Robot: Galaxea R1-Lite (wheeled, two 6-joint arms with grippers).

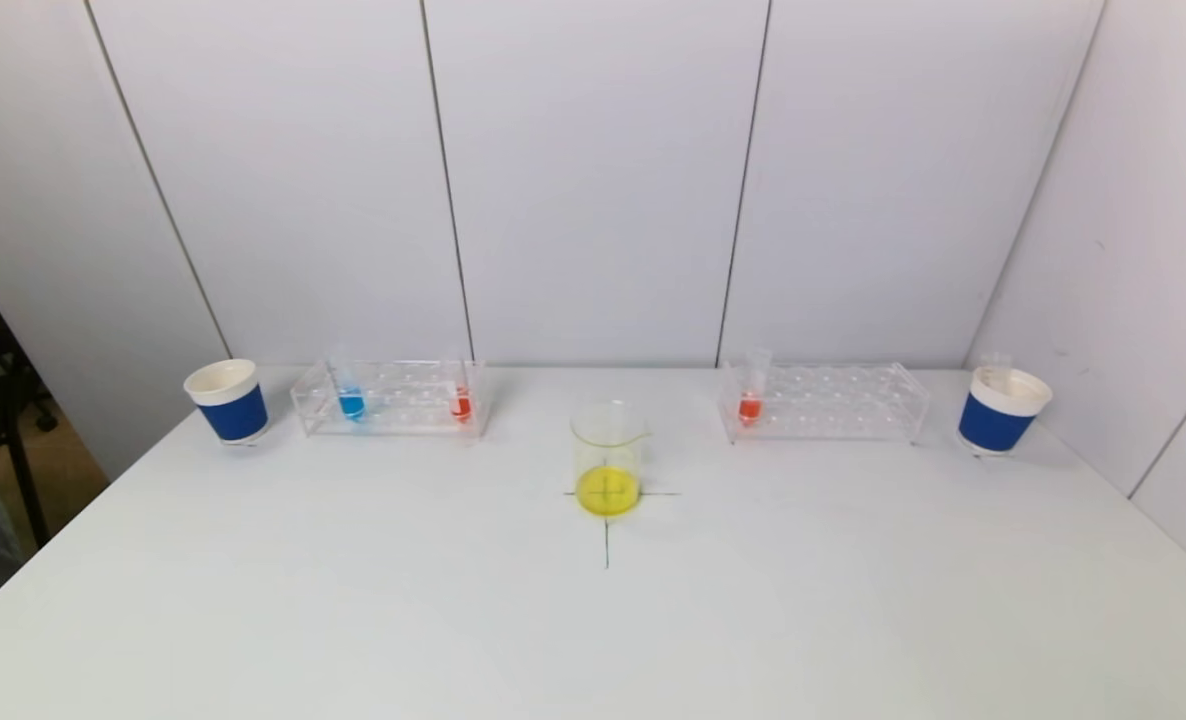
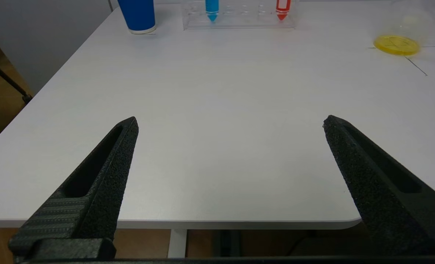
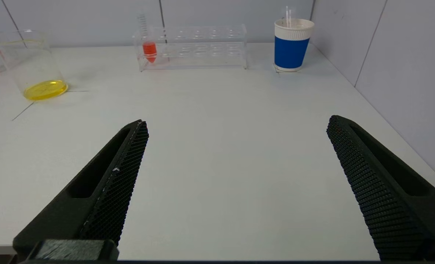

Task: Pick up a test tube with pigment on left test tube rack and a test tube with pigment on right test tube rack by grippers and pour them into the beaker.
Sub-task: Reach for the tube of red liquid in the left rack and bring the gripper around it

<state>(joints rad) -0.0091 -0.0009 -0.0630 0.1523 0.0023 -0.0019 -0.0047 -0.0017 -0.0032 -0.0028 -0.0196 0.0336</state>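
Head view only: whole white bench [image 1: 593,620] w/ both racks, both cups and beaker at once; neither arm shows here.
Beaker [image 1: 608,458]: centre of bench on a drawn cross, upright, thin layer of yellow liquid at bottom.
Left rack [image 1: 391,398]: clear plastic, far left of beaker; blue tube [image 1: 351,400] at its left end, red tube [image 1: 461,402] at its right end, both upright in their holes.
Right rack [image 1: 823,402]: clear, far right of beaker; one orange-red tube [image 1: 751,400] at its left end, upright.
Left cup [image 1: 228,400]: blue w/ white rim, just left of left rack.
Right cup [image 1: 1001,410]: same kind, right of right rack, a clear tube standing in it.
Left wrist view only: left end effector [image 2: 230,123] at near bench edge, fingers spread wide, nothing between them; aimed toward left rack, well apart from it. Bench's front edge and floor beneath show here.
Right wrist view only: right end effector [image 3: 237,123] over near part of bench, fingers spread wide, holding nothing; points toward right rack, well apart. Side wall panel close on its right.
Person: arm partly visible at far left edge of head view, off the bench.
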